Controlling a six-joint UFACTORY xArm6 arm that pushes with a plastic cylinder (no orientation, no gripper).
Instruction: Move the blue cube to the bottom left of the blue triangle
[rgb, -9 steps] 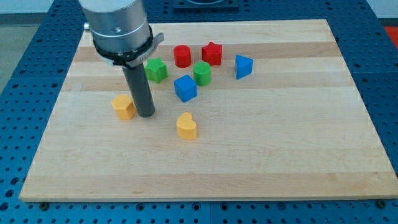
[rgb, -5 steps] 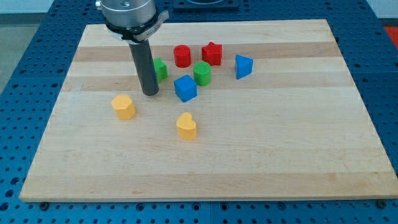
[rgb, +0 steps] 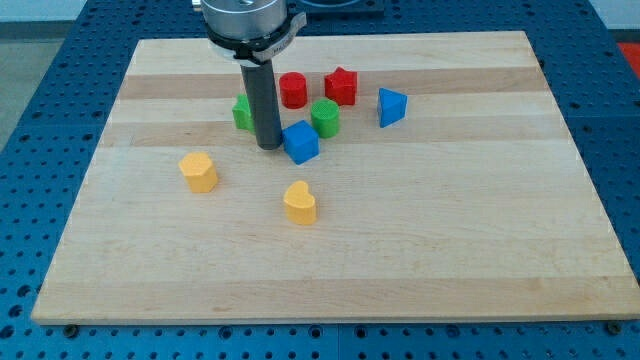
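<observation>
My tip (rgb: 269, 146) rests on the wooden board (rgb: 480, 230), just beside the blue cube (rgb: 299, 141) on the view's left — so close that I cannot tell whether the two touch. I carry no fingers at all: only a straight dark rod, holding nothing.

The blue cube lies near the middle of the board's upper half, with the blue triangle (rgb: 391, 106) up and to the view's right of it, well apart.

Between them and around them the ground is crowded. A green cylinder (rgb: 325, 117) sits just beside the cube's upper right corner, squarely on the line toward the triangle. Above that, a red cylinder (rgb: 293, 89) and a red star (rgb: 341, 86) stand side by side near the board's top. A green block (rgb: 243, 112) — its shape partly hidden behind my rod — sits to the view's left of my shaft.

Toward the view's bottom, a yellow heart (rgb: 299, 203) lies below the cube, and a second yellow block (rgb: 199, 171) sits off to the view's left; both are apart from everything else.

No brand, label or writing can be read anywhere on the board or the blocks.
</observation>
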